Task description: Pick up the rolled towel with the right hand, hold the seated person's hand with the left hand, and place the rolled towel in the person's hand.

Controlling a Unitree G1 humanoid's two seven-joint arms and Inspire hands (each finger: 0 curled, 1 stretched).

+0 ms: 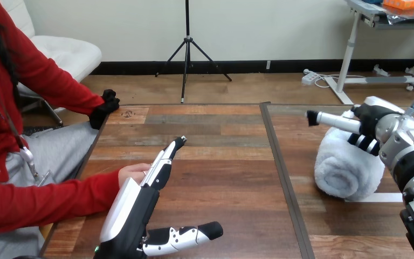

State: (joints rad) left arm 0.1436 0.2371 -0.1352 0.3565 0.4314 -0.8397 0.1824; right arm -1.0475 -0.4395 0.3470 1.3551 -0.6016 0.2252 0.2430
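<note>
Big wooden table point(221, 178), rolled towel point(345, 167) lying at 3 o'clock. Left hand point(135, 205) at 7 o'clock, fingers straight, right beside the person's hand point(131, 172). Right hand point(374, 121) sits on the towel, fingers curled over it, thumb sticking out; I'd tuck the thumb under before lifting

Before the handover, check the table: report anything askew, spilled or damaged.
Nothing stands out. The rolled towel lies neatly rolled on the table, with the right hand on its top; nothing looks spilled or damaged.
</note>
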